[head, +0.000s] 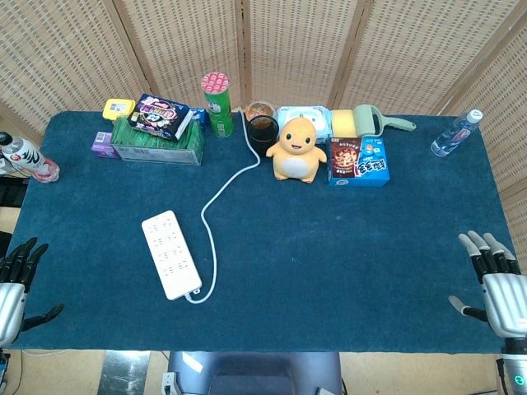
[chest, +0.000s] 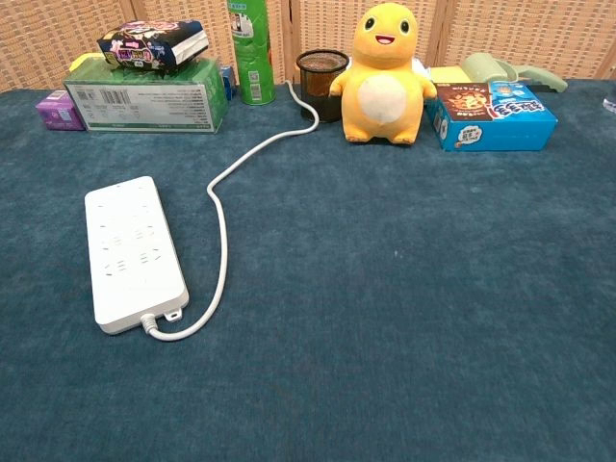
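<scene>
Blue felt covers the worktop (head: pixel 346 271) in the head view. Both hands are seen at the near edge, well apart from everything: the left hand (head: pixel 16 284) at the near-left corner, the right hand (head: pixel 498 288) at the near-right corner. Each is empty, with fingers spread. The white power strip (head: pixel 170 253) lies left of centre, nearest the left hand; its cord (head: pixel 216 197) runs to the far row, between the green can and the black mesh cup (head: pixel 263 130). A blue snack box (head: pixel 358 160) sits right of the orange plush toy.

In the chest view no hand is shown. The power strip (chest: pixel 133 252) lies flat, cord exit at its near end. Judgement: a grasp across the strip's narrow width is advised, approached from the left, with the cord loop kept out of the fingers.
</scene>
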